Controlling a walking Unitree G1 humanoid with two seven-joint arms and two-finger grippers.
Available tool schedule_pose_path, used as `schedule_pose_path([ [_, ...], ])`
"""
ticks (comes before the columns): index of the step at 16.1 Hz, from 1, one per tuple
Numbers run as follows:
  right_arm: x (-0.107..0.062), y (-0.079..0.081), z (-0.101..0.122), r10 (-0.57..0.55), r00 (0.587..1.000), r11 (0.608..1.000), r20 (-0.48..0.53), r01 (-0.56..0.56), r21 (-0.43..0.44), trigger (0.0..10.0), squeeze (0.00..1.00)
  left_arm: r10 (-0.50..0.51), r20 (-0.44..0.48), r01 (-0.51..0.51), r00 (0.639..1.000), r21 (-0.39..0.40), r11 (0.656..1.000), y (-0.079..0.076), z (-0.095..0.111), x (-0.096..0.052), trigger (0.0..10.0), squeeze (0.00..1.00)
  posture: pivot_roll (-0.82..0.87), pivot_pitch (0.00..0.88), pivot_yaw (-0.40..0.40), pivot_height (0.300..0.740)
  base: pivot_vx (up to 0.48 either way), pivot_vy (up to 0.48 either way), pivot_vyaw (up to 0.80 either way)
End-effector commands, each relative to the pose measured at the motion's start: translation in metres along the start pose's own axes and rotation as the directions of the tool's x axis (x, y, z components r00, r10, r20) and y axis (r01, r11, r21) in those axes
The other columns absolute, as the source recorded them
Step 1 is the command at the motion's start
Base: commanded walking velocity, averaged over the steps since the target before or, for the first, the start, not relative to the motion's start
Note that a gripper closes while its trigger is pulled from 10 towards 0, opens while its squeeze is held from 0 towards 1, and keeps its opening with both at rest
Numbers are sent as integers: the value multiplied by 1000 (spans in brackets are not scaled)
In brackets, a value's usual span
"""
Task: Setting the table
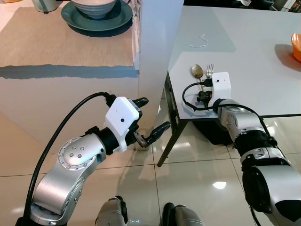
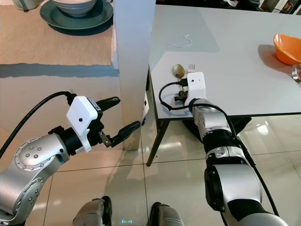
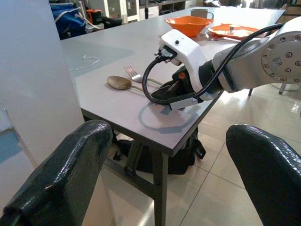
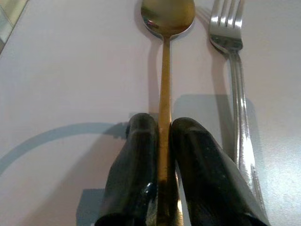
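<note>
The right hand (image 4: pixel 162 165) is pinching the handle of the gold spoon (image 4: pixel 165 56) between its two black fingers (image 4: pixel 136 160), which are pressing in on the handle from either side. The spoon is lying flat on the grey counter (image 1: pixel 249 52) near the corner closest to the robot, bowl pointing away from the hand. A silver fork (image 4: pixel 235 80) is lying on the counter just beside the spoon, parallel to it, tines pointing the same way; it is sitting outside the grip, next to one finger. From the head views, the right arm is reaching forward over the counter edge, with its white wrist housing (image 1: pixel 221 84) sitting above the two utensils' handles.

Farther along the counter, a thin white string (image 1: pixel 198 43) is lying loose on the surface, and an orange bowl (image 2: pixel 288 48) is standing near the far right edge. A dark bag (image 3: pixel 155 157) is sitting on the tiled floor (image 1: pixel 188 179) under the counter.

The left hand (image 1: pixel 150 120) is hovering over the floor in front of a white pillar (image 1: pixel 157 47), its fingers spread apart and gripping nothing. To the left, a second surface is carrying a woven mat (image 1: pixel 56 42) with a teal plate (image 1: pixel 84 21) on it and a bowl (image 1: pixel 94 6) resting on the plate.
</note>
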State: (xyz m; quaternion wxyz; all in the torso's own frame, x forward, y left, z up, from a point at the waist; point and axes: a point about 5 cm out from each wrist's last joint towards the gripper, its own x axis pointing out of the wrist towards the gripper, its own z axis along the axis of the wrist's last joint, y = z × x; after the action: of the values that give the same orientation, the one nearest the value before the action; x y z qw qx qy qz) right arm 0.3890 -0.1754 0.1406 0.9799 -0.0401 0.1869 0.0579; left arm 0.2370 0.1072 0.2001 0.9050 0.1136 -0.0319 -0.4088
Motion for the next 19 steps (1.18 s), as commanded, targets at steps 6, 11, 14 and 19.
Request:
schedule_pose_path([
  [6, -3, -6, 2, -3, 997, 1000, 73, 4, -18, 10000, 600, 42, 35, -43, 999, 31, 999, 3, 8, 2, 10000, 0, 131, 156, -64, 740, 0, 0, 0],
  [11, -52, -8, 41, 31, 899, 993, 437, 23, -118, 10000, 0, 316, 97, -315, 944, -22, 949, 27, 12, 0, 10000, 0, 118, 124, -70, 740, 0, 0, 0],
  [14, -100, -7, 23, -71, 847, 991, 527, 121, -62, 10000, 0, 376, 49, -376, 925, -11, 926, 31, -3, 4, 10000, 0, 78, 102, -51, 740, 0, 464, 0],
  [19, -117, 42, -9, -69, 866, 997, 496, 74, 11, 10000, 0, 512, 5, -511, 859, -59, 857, 38, -17, 19, 10000, 0, 76, 67, -55, 740, 0, 480, 0],
])
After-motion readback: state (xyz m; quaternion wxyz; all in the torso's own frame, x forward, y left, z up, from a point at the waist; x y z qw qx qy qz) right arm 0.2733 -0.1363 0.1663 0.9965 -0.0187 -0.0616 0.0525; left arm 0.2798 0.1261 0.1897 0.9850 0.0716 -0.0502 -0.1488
